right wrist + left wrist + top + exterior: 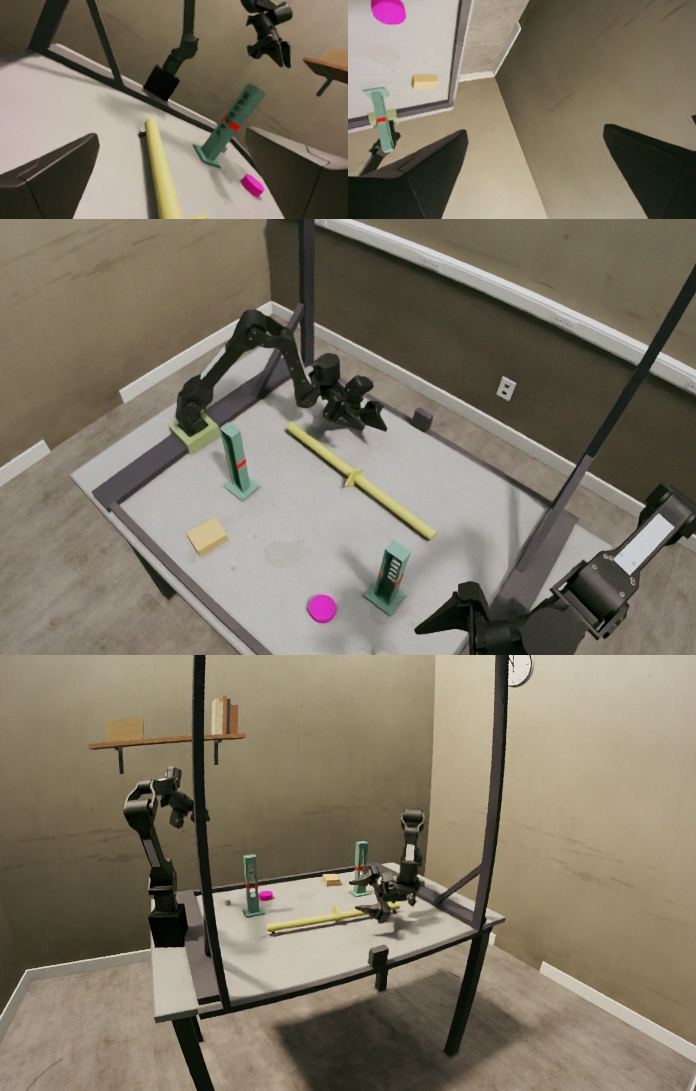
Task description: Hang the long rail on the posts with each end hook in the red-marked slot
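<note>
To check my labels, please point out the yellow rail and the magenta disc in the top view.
Yellow rail (392,504): top view, on its bar.
Magenta disc (322,608): top view, on its upper face.

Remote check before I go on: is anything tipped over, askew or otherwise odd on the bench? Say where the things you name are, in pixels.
Nothing looks tipped or damaged. Both green posts (237,457) (250,880) stand upright. The yellow rail (392,506) (303,922) (161,171) lies off them, across the table, simply unhung.
</note>
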Tool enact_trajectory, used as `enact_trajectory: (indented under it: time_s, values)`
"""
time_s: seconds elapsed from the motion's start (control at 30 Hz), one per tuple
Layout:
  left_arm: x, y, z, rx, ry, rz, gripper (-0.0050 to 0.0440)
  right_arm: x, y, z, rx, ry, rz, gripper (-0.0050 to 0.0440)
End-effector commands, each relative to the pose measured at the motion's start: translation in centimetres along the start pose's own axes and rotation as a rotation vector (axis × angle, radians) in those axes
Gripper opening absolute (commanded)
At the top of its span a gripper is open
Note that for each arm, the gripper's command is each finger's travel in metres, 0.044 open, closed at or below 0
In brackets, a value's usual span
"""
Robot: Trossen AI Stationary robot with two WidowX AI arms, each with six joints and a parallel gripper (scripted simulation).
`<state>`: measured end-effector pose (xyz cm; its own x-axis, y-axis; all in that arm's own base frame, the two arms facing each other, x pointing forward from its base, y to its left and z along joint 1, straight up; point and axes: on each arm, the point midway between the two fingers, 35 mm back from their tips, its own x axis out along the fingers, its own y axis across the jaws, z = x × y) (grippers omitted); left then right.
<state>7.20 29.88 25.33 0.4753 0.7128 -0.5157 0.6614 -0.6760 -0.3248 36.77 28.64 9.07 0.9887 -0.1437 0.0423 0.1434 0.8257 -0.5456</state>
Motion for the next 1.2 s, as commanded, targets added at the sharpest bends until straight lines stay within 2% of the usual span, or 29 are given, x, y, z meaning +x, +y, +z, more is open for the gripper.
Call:
enact_trajectory:
  time_s: [0.0,0.63,0.77,0.87,1.03,1.1,1.17]
  values:
    - [-0.4,-0.2,-0.5,0.009,0.013,-0.011,0.044,0.1,-0.4,0.9,0.022,-0.009,-0.007,0.044]
    - [-0.3,-0.2,-0.6,0.018,0.011,-0.01,0.044,0.0,-0.6,0.9,0.022,-0.009,-0.007,0.044]
    - [0.6,0.2,-1.0,0.127,-0.015,0.01,0.044,-0.7,-1.7,0.9,0.031,-0.006,-0.008,0.044]
    - [2.0,1.2,-1.2,0.293,-0.053,0.049,0.044,-1.0,-2.3,0.8,0.027,0.016,-0.001,0.044]
    - [3.7,2.8,-1.5,0.517,-0.097,0.107,0.044,-1.3,-2.7,0.8,0.023,0.05,0.005,0.044]
    - [3.7,2.8,-1.5,0.517,-0.097,0.107,0.044,-1.3,-2.7,0.8,0.023,0.05,0.005,0.044]
    - [4.4,3.5,-1.6,0.62,-0.114,0.134,0.044,-1.3,-2.8,0.8,0.021,0.066,0.007,0.044]
